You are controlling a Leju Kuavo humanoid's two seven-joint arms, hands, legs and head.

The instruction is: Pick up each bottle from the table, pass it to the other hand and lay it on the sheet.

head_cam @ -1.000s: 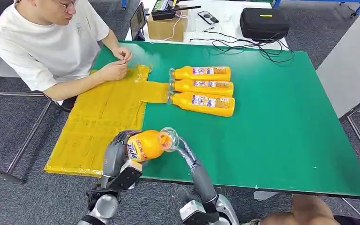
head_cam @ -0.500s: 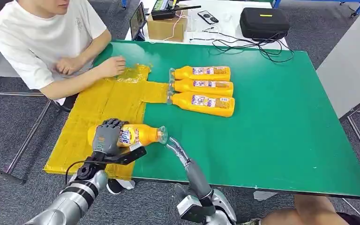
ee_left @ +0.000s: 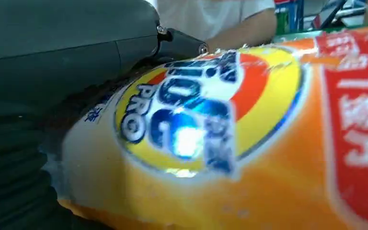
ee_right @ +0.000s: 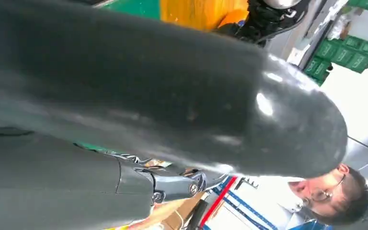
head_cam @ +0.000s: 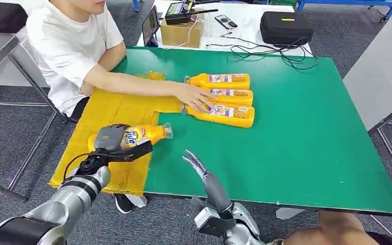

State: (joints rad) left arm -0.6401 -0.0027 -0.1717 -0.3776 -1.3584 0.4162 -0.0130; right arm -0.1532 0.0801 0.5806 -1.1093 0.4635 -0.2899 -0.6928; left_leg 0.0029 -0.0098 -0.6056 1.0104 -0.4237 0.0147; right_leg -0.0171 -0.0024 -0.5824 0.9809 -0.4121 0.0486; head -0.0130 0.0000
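Note:
My left hand (head_cam: 111,139) grips an orange bottle (head_cam: 142,135) by its body, holding it level over the right edge of the yellow sheet (head_cam: 102,115), clear cap toward the green table. The left wrist view has the bottle's label (ee_left: 211,134) close up against my left hand (ee_left: 52,57). My right hand (head_cam: 193,160) hovers over the table near its front edge, fingers stretched out and holding nothing; its thumb (ee_right: 172,96) looms large in the right wrist view. Three more orange bottles (head_cam: 223,95) lie side by side at mid-table.
A person seated at the far left reaches across the sheet, one hand (head_cam: 196,97) resting on the bottle necks. The green table (head_cam: 296,143) is bare on its right half. A cardboard box (head_cam: 182,29), a black case (head_cam: 286,26) and cables lie beyond it.
My left hand has carried the bottle leftward and away from me, over the sheet. My right hand has come off the cap and stayed nearly in place. The person's arm has reached to the three bottles.

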